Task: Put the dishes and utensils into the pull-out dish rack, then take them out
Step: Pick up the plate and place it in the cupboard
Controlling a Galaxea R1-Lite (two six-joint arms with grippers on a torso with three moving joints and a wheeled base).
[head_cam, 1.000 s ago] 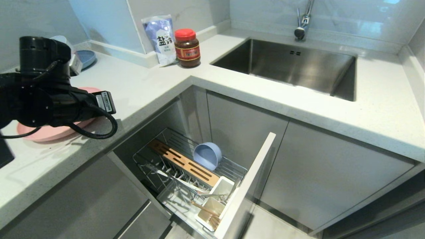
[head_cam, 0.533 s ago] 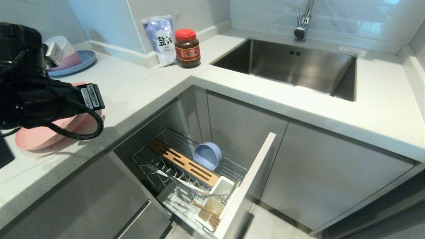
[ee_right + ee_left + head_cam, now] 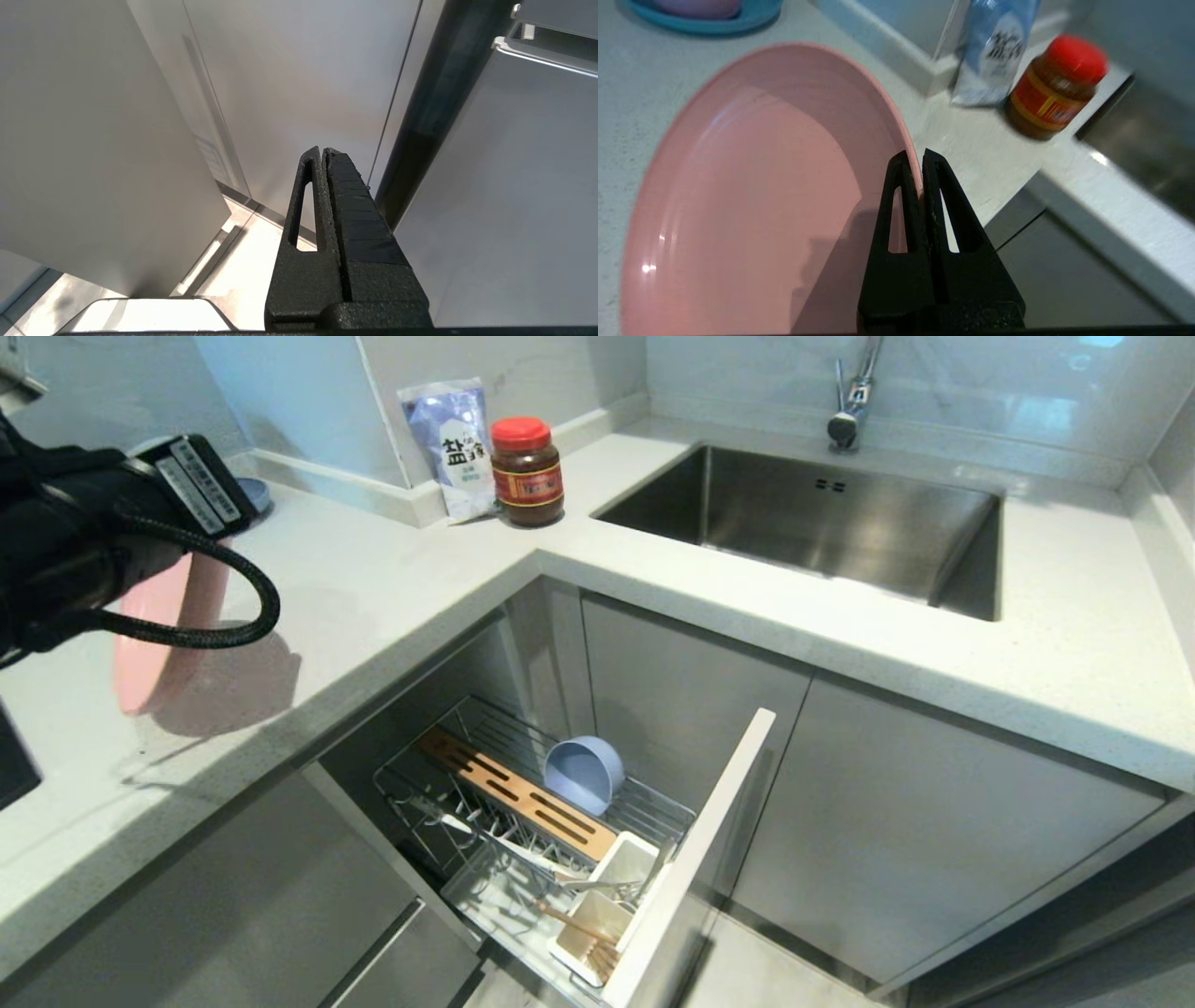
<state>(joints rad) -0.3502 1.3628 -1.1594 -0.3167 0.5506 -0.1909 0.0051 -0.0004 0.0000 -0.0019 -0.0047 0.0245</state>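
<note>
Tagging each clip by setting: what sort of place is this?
A home-style kitchen, most likely: a steel sink with a tap set in a white counter, and a pull-out dish rack below.

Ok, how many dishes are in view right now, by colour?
Pink: 2, the pink plate gripped by the left tool, and a pink bowl.
Blue: 2, the blue-grey bowl in the rack, and a blue plate.
Total: 4
</note>
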